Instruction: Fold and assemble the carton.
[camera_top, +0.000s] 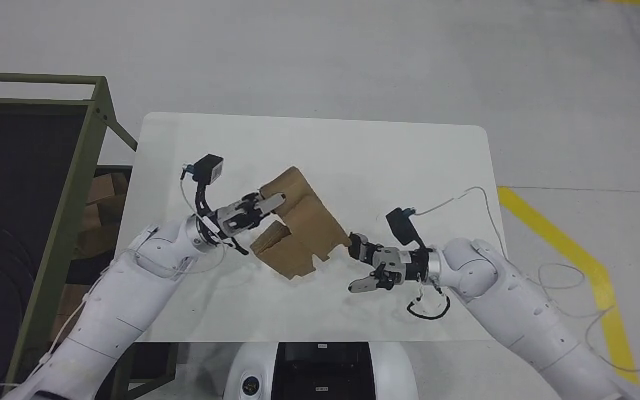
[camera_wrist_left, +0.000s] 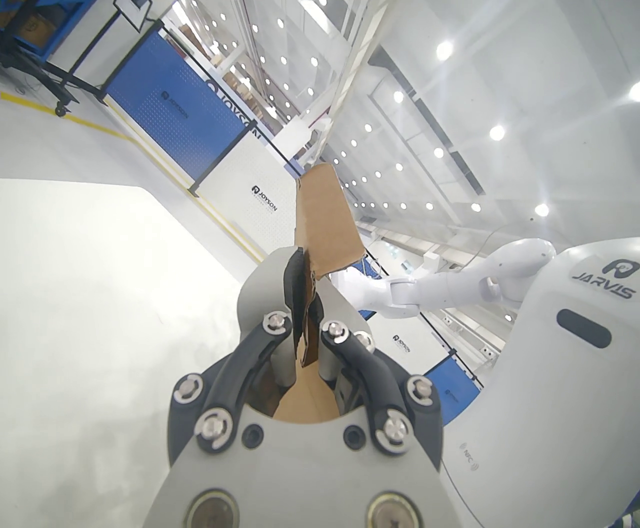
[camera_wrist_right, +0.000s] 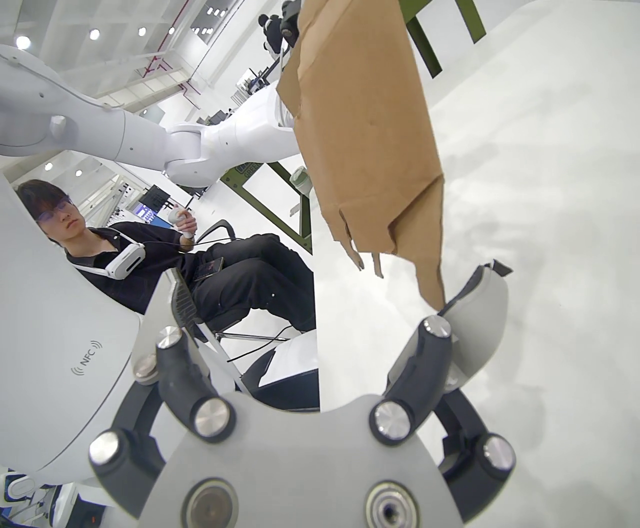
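— While the left gripper (camera_wrist_left: 304, 285) pinches one flap of the brown cardboard carton (camera_top: 297, 225), where does the carton sit?
— Half-folded and tilted, over the middle of the white table (camera_top: 400, 150), its near corner pointing toward the right gripper (camera_top: 365, 268).
— And that one?
— Fingers spread wide, just beside the carton. A hanging flap edge comes down next to one fingertip; whether they touch, I cannot tell.

Matt brown cardboard carton (camera_top: 300, 225), edges rough. Smooth white surface (camera_top: 430, 160), faint sheen. Left claw (camera_wrist_left: 306, 290): glossy white plastic shells, matt black rubbery pads (camera_wrist_left: 293, 274), shiny metal screws (camera_wrist_left: 277, 322). Right claw (camera_wrist_right: 330, 290) alike, with black plastic links (camera_wrist_right: 422, 352).
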